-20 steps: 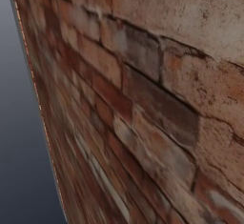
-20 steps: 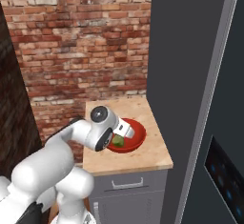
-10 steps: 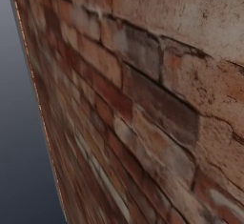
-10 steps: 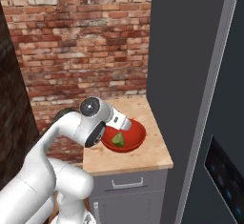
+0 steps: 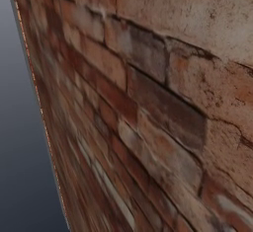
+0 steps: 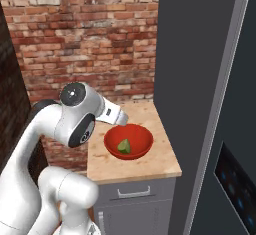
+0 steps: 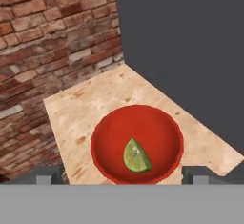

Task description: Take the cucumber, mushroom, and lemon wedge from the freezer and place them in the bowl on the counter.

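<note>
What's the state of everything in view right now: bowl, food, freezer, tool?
bowl: upright on the counter, holding one piece.
lemon wedge: lying loose inside the bowl, nothing touching it.
freezer: tall dark side next to the counter; the door looks open from the right base view.
tool: open, empty, above the bowl's near rim.

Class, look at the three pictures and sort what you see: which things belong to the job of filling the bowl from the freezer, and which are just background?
Belongs to the job:
- lemon wedge, lying in the bowl
- bowl, red, on the counter
- counter
- freezer, dark and tall, right of the counter
- gripper, fingers wide apart, empty

Just background:
- brick wall
- grey drawer under the counter
</note>
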